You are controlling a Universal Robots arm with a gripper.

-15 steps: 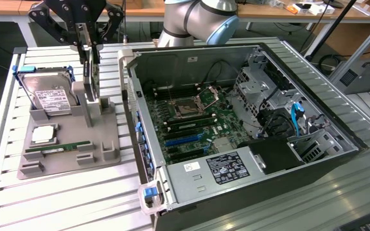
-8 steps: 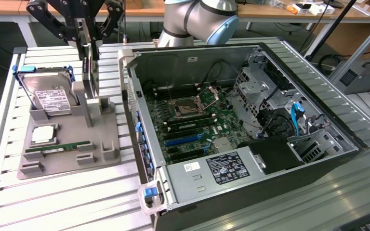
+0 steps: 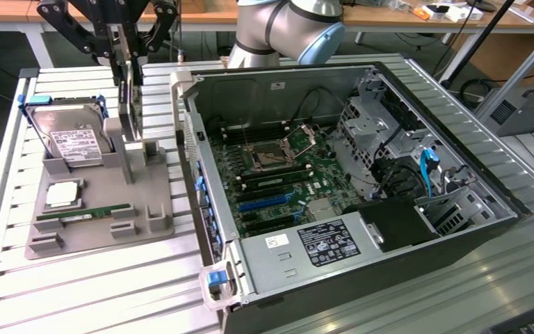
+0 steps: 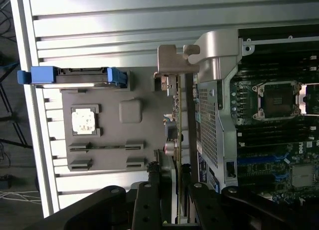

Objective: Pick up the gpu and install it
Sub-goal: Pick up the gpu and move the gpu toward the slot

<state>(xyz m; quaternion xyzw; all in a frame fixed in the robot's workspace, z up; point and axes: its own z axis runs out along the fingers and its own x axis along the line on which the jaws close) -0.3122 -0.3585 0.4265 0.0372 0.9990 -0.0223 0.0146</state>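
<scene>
Exterior view: gpu [image 3: 133, 104] upright in the gripper [image 3: 126, 62], jaws narrowed onto it, above gray holder [image 3: 151, 184].

Claw [image 3: 128, 59]: matt black metal, two-fingered, built of hinged link bars with round pivot pins and small screw holes. Behind the claw: silver-grey tubular arm [image 3: 272, 28], rounded joint housings, pale blue plastic end cap [image 3: 327, 40].

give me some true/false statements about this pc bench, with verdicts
1. The gpu is seated in the motherboard. False: it stands upright over the grey holder, outside the case, clamped by the gripper.
2. The hard drive sits in the grey holder. True.
3. The case lies open, showing its inside. True.
4. The ram stick stands upright. True: it stands on its long edge in the holder.
</scene>
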